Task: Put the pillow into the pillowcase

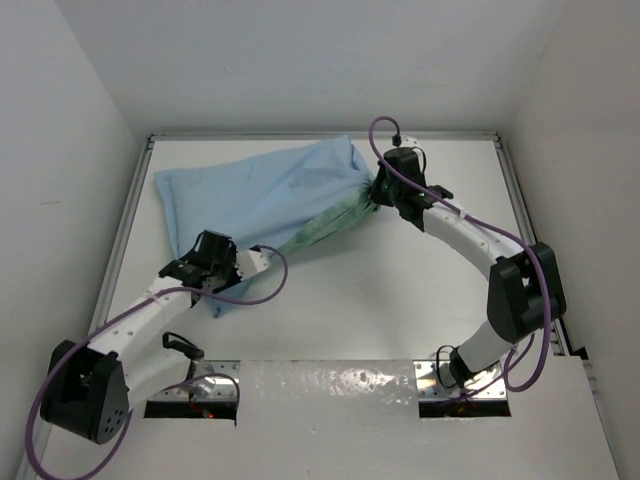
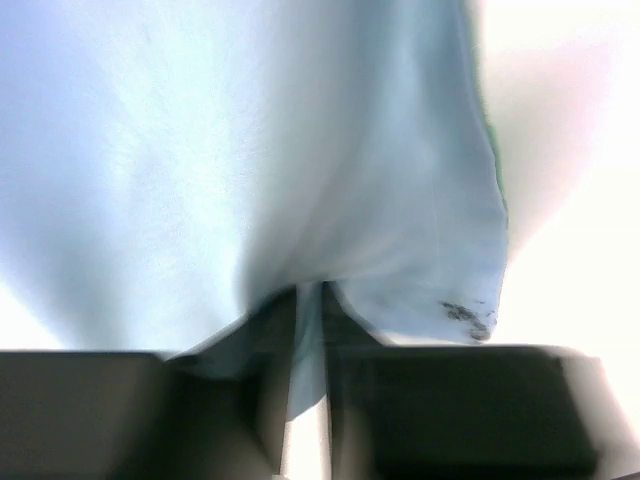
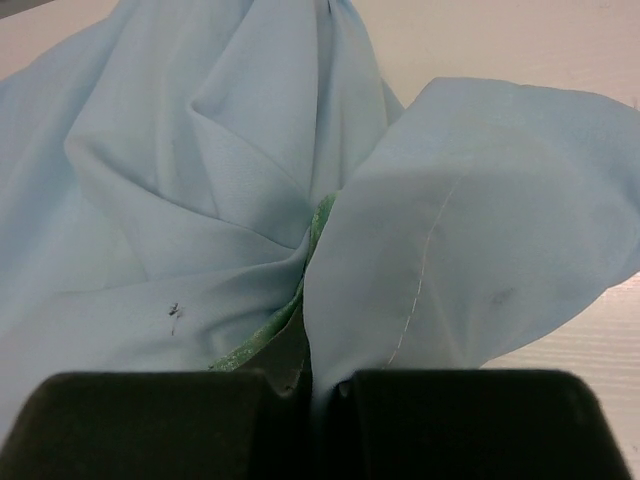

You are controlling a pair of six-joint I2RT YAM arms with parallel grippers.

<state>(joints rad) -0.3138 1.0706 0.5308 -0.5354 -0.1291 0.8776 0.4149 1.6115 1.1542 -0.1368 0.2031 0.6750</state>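
Observation:
The light blue pillowcase [image 1: 265,190] lies spread across the back left of the table, with its sea-green face [image 1: 325,225] showing along the near edge. My left gripper [image 1: 215,272] is shut on the pillowcase's near left corner; blue fabric [image 2: 300,200] is pinched between its fingers. My right gripper [image 1: 380,192] is shut on the pillowcase's right end, where the cloth [image 3: 200,180] bunches and a green edge [image 3: 290,310] shows. The pillow is out of view.
White walls enclose the table [image 1: 400,300] on the left, back and right. A white panel [image 1: 330,385] covers the near edge between the two arm bases.

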